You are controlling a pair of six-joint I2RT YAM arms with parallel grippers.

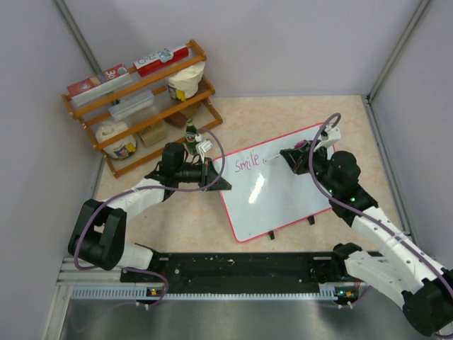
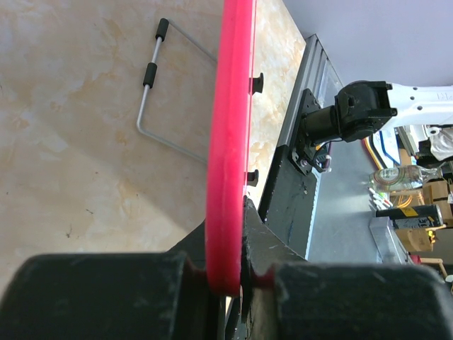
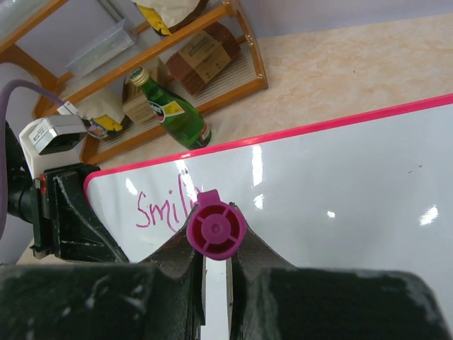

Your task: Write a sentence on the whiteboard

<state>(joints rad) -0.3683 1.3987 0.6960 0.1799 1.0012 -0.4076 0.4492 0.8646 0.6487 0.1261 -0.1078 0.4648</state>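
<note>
The whiteboard (image 1: pixel 283 188), glossy white with a red-pink frame, lies tilted in the middle of the table. Pink handwriting (image 1: pixel 248 163) reading "Smile" runs along its upper left; it also shows in the right wrist view (image 3: pixel 159 207), partly hidden by the marker. My left gripper (image 1: pixel 216 175) is shut on the board's left frame edge (image 2: pixel 230 163). My right gripper (image 1: pixel 296 154) is shut on a magenta marker (image 3: pixel 216 228) and holds its tip on the board just right of the writing.
A wooden rack (image 1: pixel 141 99) with boxes, jars and a green bottle (image 3: pixel 173 106) stands at the back left. The board's wire stand (image 2: pixel 166 92) lies on the table behind the board. The black arm base rail (image 1: pixel 241 269) runs along the near edge.
</note>
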